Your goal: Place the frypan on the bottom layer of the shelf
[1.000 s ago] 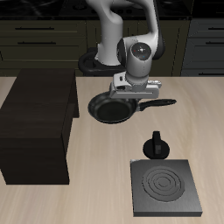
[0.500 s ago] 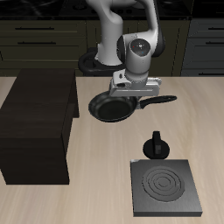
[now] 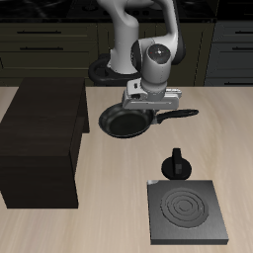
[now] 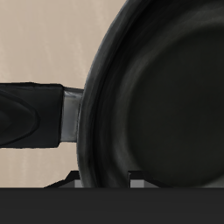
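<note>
Here, my end effector sits low over the frypan.
Toward the bench's back edge; my grip state can't be told.

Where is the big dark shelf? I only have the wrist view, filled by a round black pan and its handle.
Observer: The dark brown boxy shelf stands on the table, off to one side of the round black frypan, apart from it.
Operator: Anything else on the table?
Observer: A square dark stove plate lies nearer the front edge, with its black control knob just behind it.
Operator: Where is the gripper?
Observer: The gripper sits over the pan's rim at the handle end; its finger state is hidden.
</note>
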{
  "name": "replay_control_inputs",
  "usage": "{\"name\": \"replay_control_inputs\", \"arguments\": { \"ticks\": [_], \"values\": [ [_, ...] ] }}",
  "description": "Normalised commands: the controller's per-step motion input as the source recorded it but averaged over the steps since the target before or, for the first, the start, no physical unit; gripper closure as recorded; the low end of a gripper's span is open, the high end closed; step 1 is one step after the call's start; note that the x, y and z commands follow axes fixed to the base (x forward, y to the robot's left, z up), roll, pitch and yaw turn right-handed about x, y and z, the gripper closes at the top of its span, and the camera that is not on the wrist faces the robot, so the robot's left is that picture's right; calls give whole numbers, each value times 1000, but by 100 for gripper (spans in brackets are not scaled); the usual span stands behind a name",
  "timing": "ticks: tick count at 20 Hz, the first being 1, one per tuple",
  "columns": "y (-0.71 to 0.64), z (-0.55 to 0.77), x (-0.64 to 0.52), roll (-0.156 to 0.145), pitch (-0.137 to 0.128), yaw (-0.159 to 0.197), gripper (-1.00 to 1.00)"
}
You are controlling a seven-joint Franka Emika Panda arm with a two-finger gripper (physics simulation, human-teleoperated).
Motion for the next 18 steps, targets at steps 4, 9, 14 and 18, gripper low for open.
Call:
{"name": "replay_control_inputs", "arguments": {
  "ticks": [4,9,14,18],
  "values": [
    [-144,63,96,-35,-8,-2,100],
    [-78,46,153,-21,-2,-7,100],
    [57,47,177,1,-3,-2,100],
    [-18,-27,195,-16,10,-2,100]
  ]
}}
